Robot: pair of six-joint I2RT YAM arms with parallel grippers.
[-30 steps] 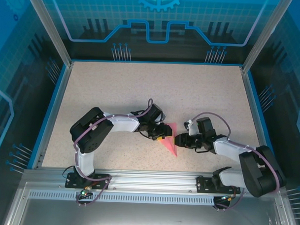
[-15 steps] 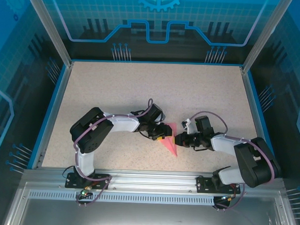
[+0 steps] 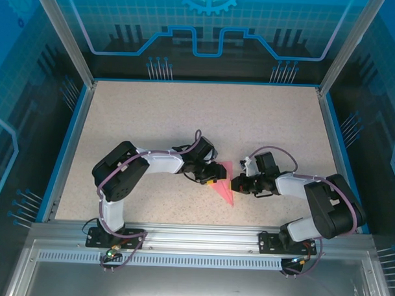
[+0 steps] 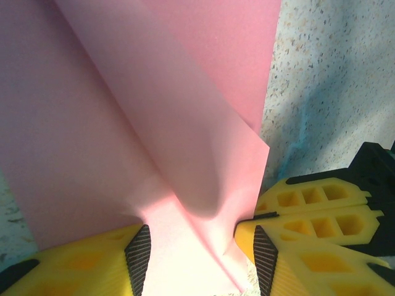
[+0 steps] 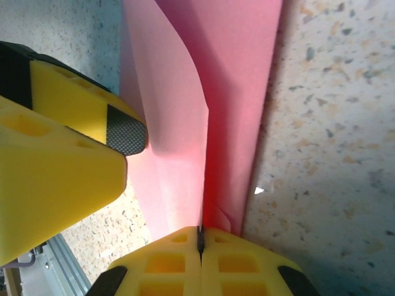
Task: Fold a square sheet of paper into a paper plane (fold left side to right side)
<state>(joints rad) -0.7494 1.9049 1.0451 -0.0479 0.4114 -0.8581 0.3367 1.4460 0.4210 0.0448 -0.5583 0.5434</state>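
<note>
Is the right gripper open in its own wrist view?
No: the right gripper has its jaws pressed together, pinching a raised fold of the folded pink paper between them.

A: What sort of place is shown?
B: A robotics lab cell, prob. a test rig. A speckled tabletop (image 3: 185, 115) is boxed in by aluminium posts (image 3: 62, 33) w/ blue see-through panels (image 3: 124, 22).
A: What else backs that up?
B: A gear graphic (image 3: 209, 0) and circuit-style lines (image 3: 266, 39) are printed at top centre. At the bottom edge, a left arm base (image 3: 113, 236) and right arm base (image 3: 291, 245) are bolted to a metal rail (image 3: 194, 235).
</note>
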